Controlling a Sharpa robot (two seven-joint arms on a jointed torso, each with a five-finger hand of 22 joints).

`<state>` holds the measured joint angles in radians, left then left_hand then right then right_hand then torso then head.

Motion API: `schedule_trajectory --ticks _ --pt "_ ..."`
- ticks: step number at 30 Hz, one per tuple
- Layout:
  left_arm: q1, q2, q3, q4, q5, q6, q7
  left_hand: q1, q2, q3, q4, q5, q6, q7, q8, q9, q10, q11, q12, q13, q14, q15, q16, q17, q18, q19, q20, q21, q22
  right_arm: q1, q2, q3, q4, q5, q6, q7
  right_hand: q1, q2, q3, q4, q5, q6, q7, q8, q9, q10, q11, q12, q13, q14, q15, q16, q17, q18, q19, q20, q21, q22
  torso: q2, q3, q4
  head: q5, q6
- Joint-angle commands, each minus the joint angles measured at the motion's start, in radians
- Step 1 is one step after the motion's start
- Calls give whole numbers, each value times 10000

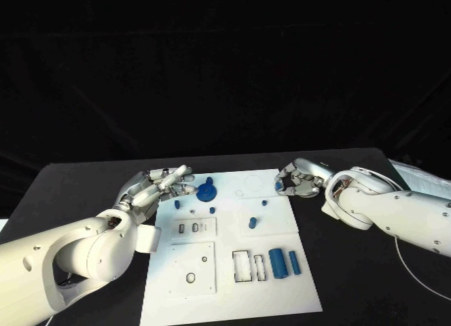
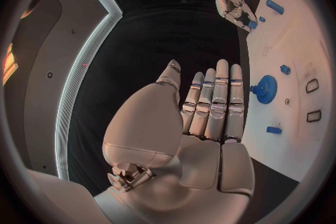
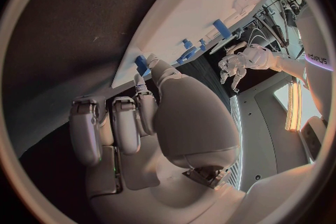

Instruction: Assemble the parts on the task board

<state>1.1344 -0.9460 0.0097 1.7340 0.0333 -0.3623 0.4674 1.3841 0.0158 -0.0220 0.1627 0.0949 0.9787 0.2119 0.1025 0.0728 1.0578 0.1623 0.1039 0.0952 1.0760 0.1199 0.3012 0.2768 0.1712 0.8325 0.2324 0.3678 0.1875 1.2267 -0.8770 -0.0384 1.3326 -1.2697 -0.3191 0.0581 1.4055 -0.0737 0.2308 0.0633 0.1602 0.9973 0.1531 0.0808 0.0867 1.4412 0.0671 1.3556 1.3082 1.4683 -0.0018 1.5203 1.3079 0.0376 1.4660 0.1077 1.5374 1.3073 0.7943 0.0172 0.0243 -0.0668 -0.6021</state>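
Observation:
The white task board (image 1: 236, 285) lies in the middle of the black table. My right hand (image 1: 299, 183) is at the board's far right edge and pinches a small blue part (image 3: 142, 64) at its fingertips. My left hand (image 1: 159, 189) hovers at the board's far left corner with partly curled fingers (image 2: 213, 101) close together and holds nothing. A blue gear (image 1: 206, 192) stands on the board just right of the left hand, with a small blue piece (image 1: 176, 203) beside it. A blue peg (image 1: 253, 222) stands mid-board.
Two blue cylinders (image 1: 278, 262) (image 1: 294, 261) lie at the board's near right, beside rectangular slots (image 1: 242, 266). More slots (image 1: 188, 229) and a round recess (image 1: 257, 184) mark the board. A white cable (image 1: 411, 272) runs across the table on the right.

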Motion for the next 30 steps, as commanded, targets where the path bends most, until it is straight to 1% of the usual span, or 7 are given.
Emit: schedule_trajectory --ticks 1,5,16,20,25,26,30 --pt "1 15 5 11 11 190 65 16 82 -14 -71 -28 0 20 -52 -15 -33 5 -35 6 -79 -19 -44 17 112 -79 18 35 6 -21 39 -1 -29 -135 233 -46 11 94 80 -15 -34 105 7 47 18 76 -9 62 851 791 -18 37 1510 -163 375 25 -21 1777 1 6 -5 9 -22" --pt "1 12 5 11 11 179 65 16 82 -14 -71 -28 0 20 -52 -15 -33 5 -35 6 -79 -19 -44 17 112 -79 18 35 6 -32 64 -1 -48 -138 268 -65 12 92 100 -46 -57 158 -7 54 20 88 -22 78 866 793 -29 40 1519 -164 379 15 -19 1783 2 10 -17 8 -37" --pt "1 10 5 15 11 191 61 27 94 -22 -94 -29 1 20 -61 -15 -31 5 -45 6 -83 -18 -47 29 112 -84 19 36 6 -39 91 0 -84 -151 256 -93 0 171 202 -125 -80 418 -91 117 46 129 -91 132 916 802 -81 55 1556 -172 407 -27 -5 1819 2 18 1 -3 -54" --pt "1 10 5 9 11 191 63 33 101 -26 -106 -29 2 20 -66 -15 -30 6 -50 6 -85 -18 -48 36 113 -88 20 37 6 -39 104 0 -86 -151 237 -85 -5 250 282 -183 -67 669 -175 205 85 159 -159 170 953 811 -135 71 1594 -183 441 -70 14 1863 0 20 -2 -9 -53" --pt "1 12 5 11 11 191 65 33 101 -26 -106 -29 2 20 -66 -15 -30 6 -50 6 -85 -18 -48 36 113 -88 20 37 6 -39 118 0 -86 -150 196 -176 -71 363 350 -244 -70 1113 -348 393 179 224 -298 239 1017 819 -254 86 1631 -191 468 -166 28 1898 2 15 -4 -13 -57" --pt "1 11 5 12 11 191 66 33 101 -26 -106 -29 2 20 -66 -15 -30 6 -50 6 -85 -18 -48 36 113 -88 20 37 6 -40 119 0 -84 -150 155 -230 -107 398 359 -248 -72 1207 -393 432 206 239 -336 250 1028 822 -288 89 1640 -193 477 -197 32 1910 2 18 -4 -18 -63" --pt "1 6 5 14 11 191 65 33 101 -26 -106 -29 2 20 -66 -15 -30 6 -50 6 -85 -18 -48 36 113 -88 20 37 6 -40 119 0 -72 -149 -71 -430 -183 500 383 -238 -61 1333 -469 482 250 268 -403 270 1050 827 -345 98 1662 -199 495 -255 42 1933 1 21 -3 -27 -72"
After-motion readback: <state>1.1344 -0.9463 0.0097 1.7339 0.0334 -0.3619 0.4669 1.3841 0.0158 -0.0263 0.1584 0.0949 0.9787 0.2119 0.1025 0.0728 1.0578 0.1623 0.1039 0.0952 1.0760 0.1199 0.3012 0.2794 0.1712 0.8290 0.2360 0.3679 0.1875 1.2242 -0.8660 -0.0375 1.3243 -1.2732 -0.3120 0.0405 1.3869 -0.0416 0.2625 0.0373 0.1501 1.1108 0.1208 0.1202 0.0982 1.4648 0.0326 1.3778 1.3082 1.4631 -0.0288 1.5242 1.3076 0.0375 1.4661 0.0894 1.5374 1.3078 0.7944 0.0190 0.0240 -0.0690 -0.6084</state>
